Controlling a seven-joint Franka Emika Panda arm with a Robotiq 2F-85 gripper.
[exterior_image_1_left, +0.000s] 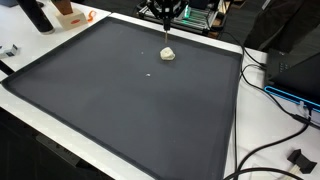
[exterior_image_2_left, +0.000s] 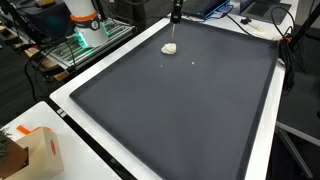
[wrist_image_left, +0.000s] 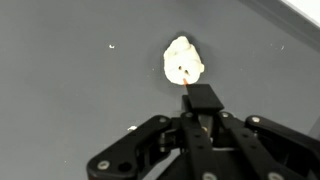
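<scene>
Little crowds me here. My pincer (wrist_image_left: 203, 108) is clenched on a thin stick (wrist_image_left: 187, 86), whose orange tip hangs above the near edge of the pale lump (wrist_image_left: 183, 60). The lump lies on the dark mat (exterior_image_1_left: 120, 110), close to the mat's far edge in both exterior views (exterior_image_2_left: 170, 47). It is small, knobbly and off-white, with an uneven outline. I think it is soft, though the wrist view is too blurred to be sure.

The mat is matte, flat and charcoal grey, and it sits on a white table (exterior_image_2_left: 70, 105). A white speck (wrist_image_left: 111, 45) lies apart from the lump, and nothing stands between them. Black cables (exterior_image_1_left: 268, 95) trail past the mat's side, well clear of me. A cardboard box (exterior_image_2_left: 35, 150) sits at a table corner, cut off by the frame. In the exterior views only my pincer's lower end shows (exterior_image_1_left: 166, 12).
</scene>
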